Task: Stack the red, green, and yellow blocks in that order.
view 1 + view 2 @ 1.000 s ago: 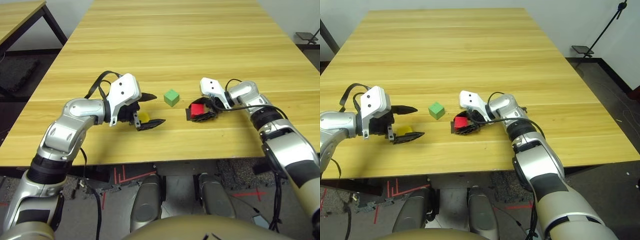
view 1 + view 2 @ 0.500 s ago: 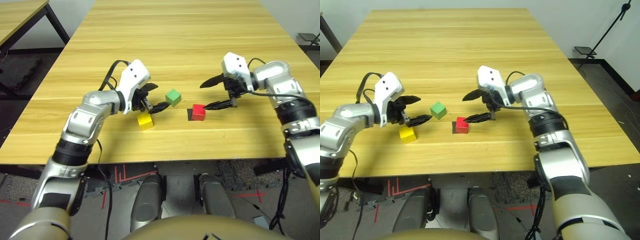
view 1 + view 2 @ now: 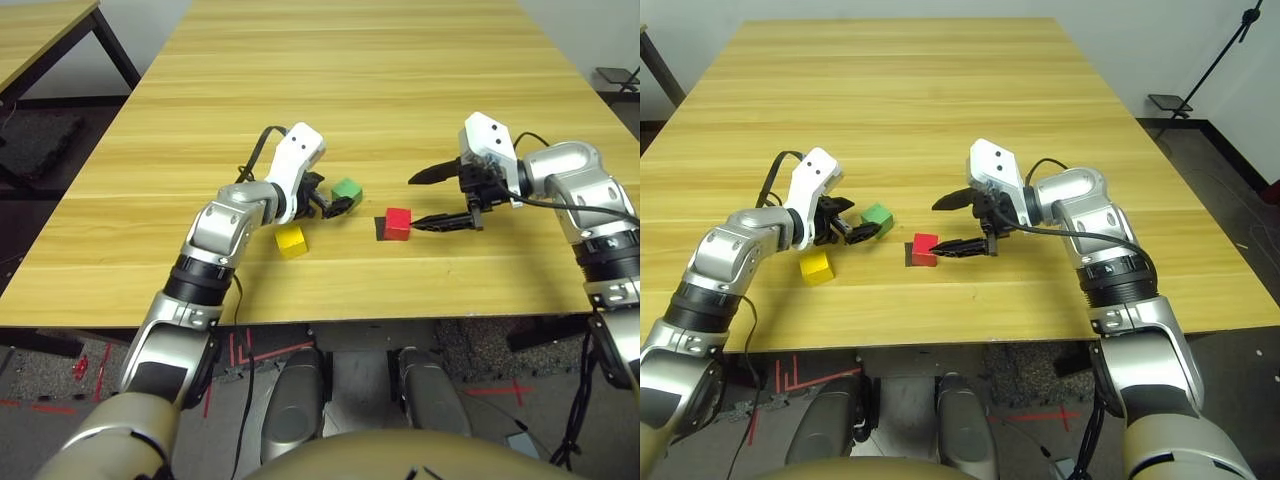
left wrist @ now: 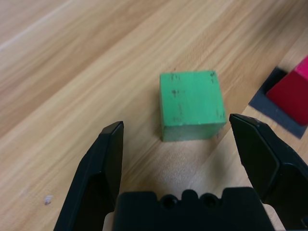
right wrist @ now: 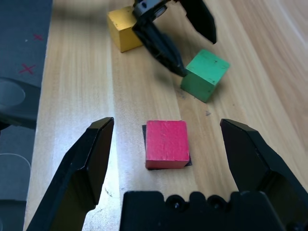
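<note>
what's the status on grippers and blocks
Both jaws open and empty. Left gripper at green block. Red block on black patch, nothing stacked.

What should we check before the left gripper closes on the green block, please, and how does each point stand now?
1. Red block on the black patch, as the base: ok, though the patch sticks out past it.
2. Right gripper open and not holding the red block: ok.
3. Left gripper open, its fingers to either side of the green block: ok.
4. Left fingers low enough to grip: cannot tell.
5. Yellow block free of both grippers, on the table: ok.
6. Green block stacked on red: not ok, not yet done.
</note>
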`<control>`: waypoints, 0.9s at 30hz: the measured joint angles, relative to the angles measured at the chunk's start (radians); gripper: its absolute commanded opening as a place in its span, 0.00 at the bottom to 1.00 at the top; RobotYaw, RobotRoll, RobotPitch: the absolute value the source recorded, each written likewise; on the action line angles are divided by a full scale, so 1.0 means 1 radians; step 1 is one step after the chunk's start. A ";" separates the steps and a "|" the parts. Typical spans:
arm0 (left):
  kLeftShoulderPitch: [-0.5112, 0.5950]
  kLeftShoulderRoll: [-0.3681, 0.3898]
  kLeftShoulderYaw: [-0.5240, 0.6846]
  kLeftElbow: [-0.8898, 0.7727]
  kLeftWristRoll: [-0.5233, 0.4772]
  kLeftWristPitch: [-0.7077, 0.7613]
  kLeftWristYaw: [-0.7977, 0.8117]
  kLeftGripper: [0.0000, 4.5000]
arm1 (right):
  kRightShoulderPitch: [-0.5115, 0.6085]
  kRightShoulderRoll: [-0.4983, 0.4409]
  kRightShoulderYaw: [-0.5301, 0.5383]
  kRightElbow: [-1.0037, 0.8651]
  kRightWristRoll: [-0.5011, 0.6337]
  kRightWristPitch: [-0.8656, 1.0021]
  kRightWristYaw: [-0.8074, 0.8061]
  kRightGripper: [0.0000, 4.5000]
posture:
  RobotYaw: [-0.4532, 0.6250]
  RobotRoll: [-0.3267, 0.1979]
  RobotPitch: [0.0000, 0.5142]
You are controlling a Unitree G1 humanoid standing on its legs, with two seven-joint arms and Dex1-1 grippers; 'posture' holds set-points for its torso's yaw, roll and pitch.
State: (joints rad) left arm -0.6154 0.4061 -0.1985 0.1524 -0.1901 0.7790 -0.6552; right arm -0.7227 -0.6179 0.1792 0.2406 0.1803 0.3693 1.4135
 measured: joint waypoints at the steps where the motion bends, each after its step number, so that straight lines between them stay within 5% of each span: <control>1: -0.001 -0.007 -0.001 0.008 0.003 -0.006 0.001 1.00 | 0.001 0.000 0.000 -0.004 0.001 0.002 -0.004 0.99 | 0.58 0.44 0.16; 15: -0.043 -0.126 -0.009 0.164 0.050 -0.111 0.047 1.00 | 0.026 -0.002 0.000 -0.012 0.029 0.006 -0.055 0.99 | 0.56 0.45 0.17; 18: -0.043 -0.141 -0.001 0.184 0.061 -0.114 0.074 0.87 | 0.028 -0.002 0.000 -0.012 0.030 0.006 -0.064 1.00 | 0.56 0.46 0.17; 23: -0.044 -0.121 -0.006 0.179 0.070 -0.094 0.068 0.48 | 0.030 -0.002 0.000 -0.011 0.032 0.005 -0.075 1.00 | 0.56 0.46 0.16; 27: -0.066 -0.049 -0.042 0.144 0.088 -0.078 -0.007 0.47 | 0.035 -0.014 0.000 -0.002 0.034 -0.005 -0.078 1.00 | 0.57 0.46 0.16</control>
State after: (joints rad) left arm -0.6817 0.3568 -0.2403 0.2966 -0.1025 0.7006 -0.6625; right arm -0.6876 -0.6318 0.1790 0.2384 0.2143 0.3641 1.3352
